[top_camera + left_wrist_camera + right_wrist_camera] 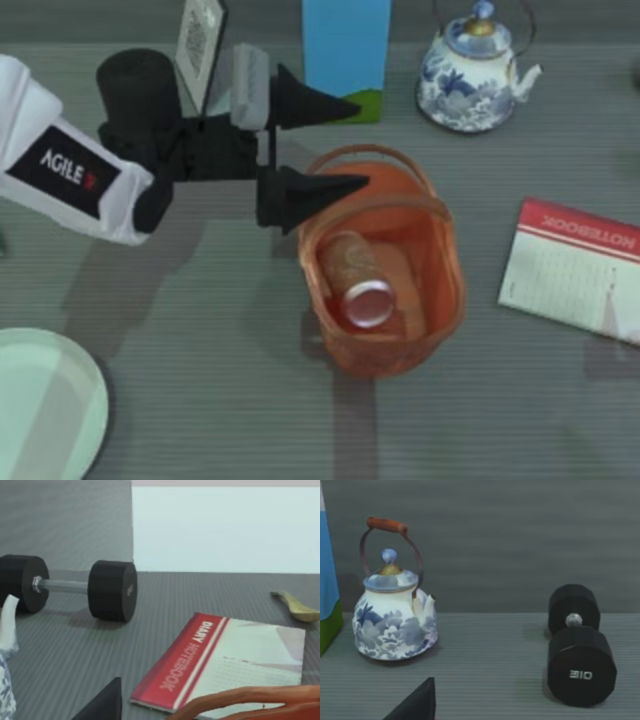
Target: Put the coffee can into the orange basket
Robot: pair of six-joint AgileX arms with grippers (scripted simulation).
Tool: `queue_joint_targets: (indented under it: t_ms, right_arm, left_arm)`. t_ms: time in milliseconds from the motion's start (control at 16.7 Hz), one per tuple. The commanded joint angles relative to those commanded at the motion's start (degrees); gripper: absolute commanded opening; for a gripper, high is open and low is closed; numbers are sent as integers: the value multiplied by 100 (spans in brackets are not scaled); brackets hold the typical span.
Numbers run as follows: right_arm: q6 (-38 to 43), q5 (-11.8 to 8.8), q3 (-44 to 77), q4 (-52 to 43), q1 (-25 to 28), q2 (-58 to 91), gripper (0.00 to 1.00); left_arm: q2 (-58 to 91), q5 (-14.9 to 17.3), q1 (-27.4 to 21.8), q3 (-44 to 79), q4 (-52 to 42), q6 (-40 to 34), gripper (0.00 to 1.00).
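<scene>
rendered tabletop scene: ribbed grey table point(200, 400), plain backdrop, scattered props.

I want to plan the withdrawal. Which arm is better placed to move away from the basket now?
Left. Its open end effector hangs at the basket rim, with the can already lying inside. The right arm is outside the top view.

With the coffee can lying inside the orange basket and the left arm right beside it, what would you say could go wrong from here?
1. The left tool is open with one finger over the orange basket rim, near the arched handle. A careless retreat might snag it and drag or tip the basket.
2. The other finger points at the blue-and-green carton; swinging that way could knock it over.
3. The coffee can lies on its side, so a jolted basket could set it rolling.
</scene>
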Motion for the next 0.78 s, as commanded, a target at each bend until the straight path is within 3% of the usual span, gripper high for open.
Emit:
queue_joint_targets:
  t_ms: [180,360,540,780]
  right_arm:
    - [-33,-7,57,-50,29,56,100]
    - [-333,-52,588,-503,269,582,100]
    - [-872,-87,1652,-1325,657,1645,100]
    - [-1829,-79,3755,-2805,1283,3748,100]
  left_arm:
    - [-50,-45,-9,-30,-37,-13,100]
    - [-507,-391,98,-308,-339,-135,100]
    - [-1428,-997,288,-808,-869,-320,100]
    - [-3272,-2099,621,-1761,-1830,-548,100]
